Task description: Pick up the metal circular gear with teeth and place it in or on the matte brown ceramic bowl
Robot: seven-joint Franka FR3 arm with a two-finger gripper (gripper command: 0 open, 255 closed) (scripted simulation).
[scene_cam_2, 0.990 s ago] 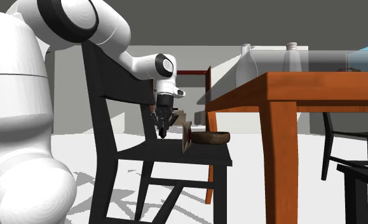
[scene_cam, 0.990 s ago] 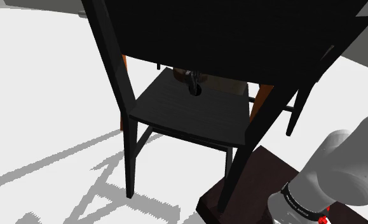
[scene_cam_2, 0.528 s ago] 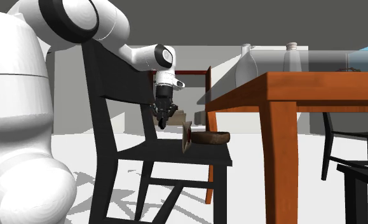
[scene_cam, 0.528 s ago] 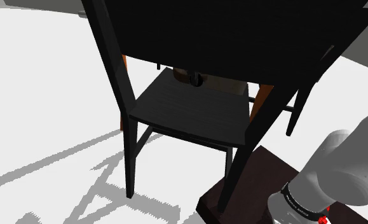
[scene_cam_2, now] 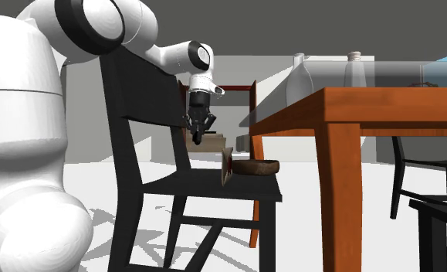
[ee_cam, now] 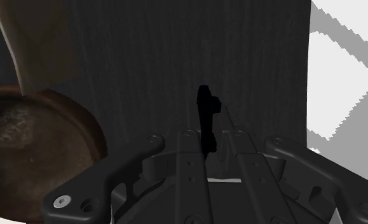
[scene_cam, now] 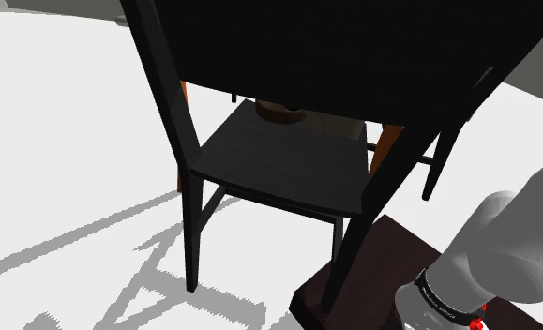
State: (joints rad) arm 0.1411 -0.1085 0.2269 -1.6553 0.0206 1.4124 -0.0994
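One gear point(scene_cam_2: 228, 165) and one brown bowl point(scene_cam_2: 257, 166) sit on the seat of a black chair point(scene_cam_2: 198, 185). The gear stands on edge, right against the side of the bowl nearest the arm. The single gripper point(scene_cam_2: 198, 140) hangs above the seat, fingers pressed together and holding nothing. The gear lies below it, toward the second exterior view's right. Two bottles point(scene_cam_2: 299, 77) stand on an orange counter point(scene_cam_2: 368, 104).

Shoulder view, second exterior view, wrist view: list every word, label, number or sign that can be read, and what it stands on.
White lettering on the black band round the white arm: too small to read.
No other text: none on the black chair, the brown bowl or the table.
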